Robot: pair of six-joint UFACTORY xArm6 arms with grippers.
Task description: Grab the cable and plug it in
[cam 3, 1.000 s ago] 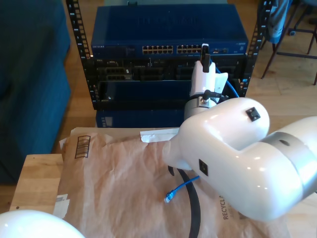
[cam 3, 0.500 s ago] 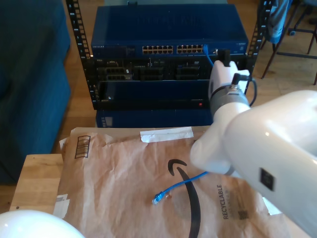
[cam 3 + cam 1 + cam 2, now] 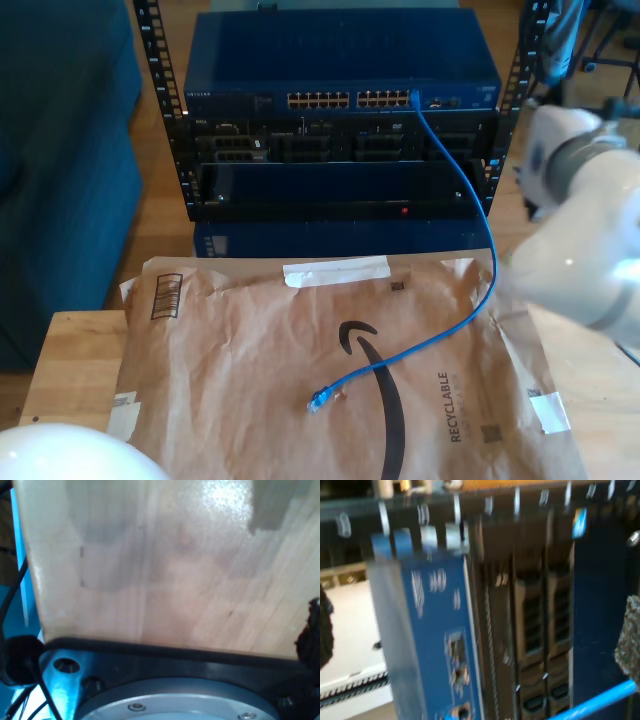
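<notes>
Cable (image 3: 470,215) runs from switch (image 3: 340,70) port down onto paper (image 3: 250,360)

The exterior view looks down from above the table (image 3: 70,360) toward the rack (image 3: 340,110) beyond it. The first wrist view sits close over bare wood (image 3: 175,565). The second wrist view faces the rack (image 3: 530,610) closely, blurred, sharing it with the exterior view.

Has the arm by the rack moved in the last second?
Yes. The arm swung away from the switch toward the exterior view's right, leaving the cable plugged in.
</notes>
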